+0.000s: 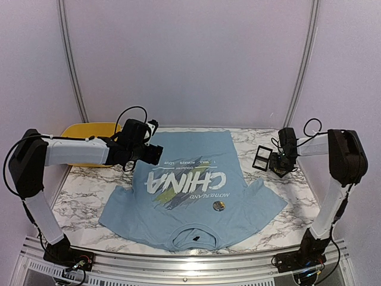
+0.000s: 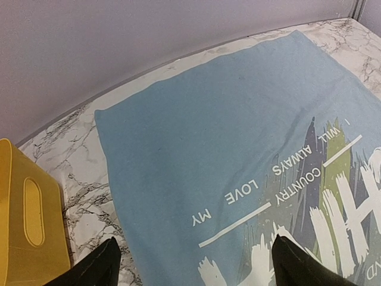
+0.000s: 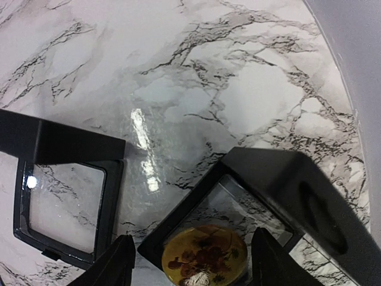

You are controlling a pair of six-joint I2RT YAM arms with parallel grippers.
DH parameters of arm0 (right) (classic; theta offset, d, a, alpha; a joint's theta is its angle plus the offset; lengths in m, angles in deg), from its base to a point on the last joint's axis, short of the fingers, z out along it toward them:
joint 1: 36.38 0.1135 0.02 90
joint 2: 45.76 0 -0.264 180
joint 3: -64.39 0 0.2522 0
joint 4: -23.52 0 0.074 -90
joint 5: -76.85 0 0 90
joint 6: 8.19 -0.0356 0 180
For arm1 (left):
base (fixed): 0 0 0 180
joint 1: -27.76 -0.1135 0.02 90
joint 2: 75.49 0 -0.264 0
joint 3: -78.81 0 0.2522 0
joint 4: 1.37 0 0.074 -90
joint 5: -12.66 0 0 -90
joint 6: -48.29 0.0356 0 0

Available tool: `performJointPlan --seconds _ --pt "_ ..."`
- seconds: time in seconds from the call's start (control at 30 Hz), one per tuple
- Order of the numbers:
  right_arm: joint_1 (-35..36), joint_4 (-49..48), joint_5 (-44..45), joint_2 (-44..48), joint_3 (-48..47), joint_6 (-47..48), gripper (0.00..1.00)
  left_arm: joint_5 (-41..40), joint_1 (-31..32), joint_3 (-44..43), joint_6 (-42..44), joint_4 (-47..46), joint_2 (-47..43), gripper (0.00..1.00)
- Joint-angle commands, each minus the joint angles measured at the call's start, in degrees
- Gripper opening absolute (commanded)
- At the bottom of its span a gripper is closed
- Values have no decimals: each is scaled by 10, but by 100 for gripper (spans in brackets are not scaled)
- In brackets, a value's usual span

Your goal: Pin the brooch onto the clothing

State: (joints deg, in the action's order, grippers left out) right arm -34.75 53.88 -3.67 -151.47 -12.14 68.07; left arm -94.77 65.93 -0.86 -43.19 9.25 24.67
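Note:
The light blue T-shirt (image 1: 190,190) lies flat on the marble table, its white "CHINA" lettering upside down to me. A small round brooch (image 1: 219,205) lies on its chest near the print. My left gripper (image 1: 156,154) hovers open and empty over the shirt's far left part (image 2: 196,137), above the small white text. My right gripper (image 1: 278,167) is open right of the shirt. In the right wrist view its jaws (image 3: 193,271) straddle a black frame box (image 3: 274,179) that holds a round yellow brooch (image 3: 202,253) with a brown flower picture.
A second black frame box (image 3: 59,196) with a clear window lies just left of the first; in the top view it (image 1: 262,158) sits beside the shirt's edge. A yellow bin (image 1: 89,134) stands at the back left, close to my left gripper (image 2: 30,220).

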Motion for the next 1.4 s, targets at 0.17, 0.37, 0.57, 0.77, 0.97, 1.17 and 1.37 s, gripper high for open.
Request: performJointPlan --seconds 0.17,0.37,0.57,0.77,0.97,1.17,1.37 --pt "-7 -13 -41 4 21 2 55 0 3 0 12 -6 -4 91" --pt "-7 -12 -40 18 33 16 45 0 4 0 12 -6 -5 91" --pt "-7 -15 -42 33 35 23 30 1 7 2 27 -6 -9 91" --pt "-7 -12 -56 40 32 38 26 0 9 3 31 -6 -12 90" --pt "-7 -17 -80 68 43 61 25 16 17 11 48 -25 -22 90" --pt "15 -18 -150 116 51 112 22 95 49 65 167 -110 -67 88" --pt "108 -15 -250 194 51 210 20 284 87 136 388 -190 -128 88"
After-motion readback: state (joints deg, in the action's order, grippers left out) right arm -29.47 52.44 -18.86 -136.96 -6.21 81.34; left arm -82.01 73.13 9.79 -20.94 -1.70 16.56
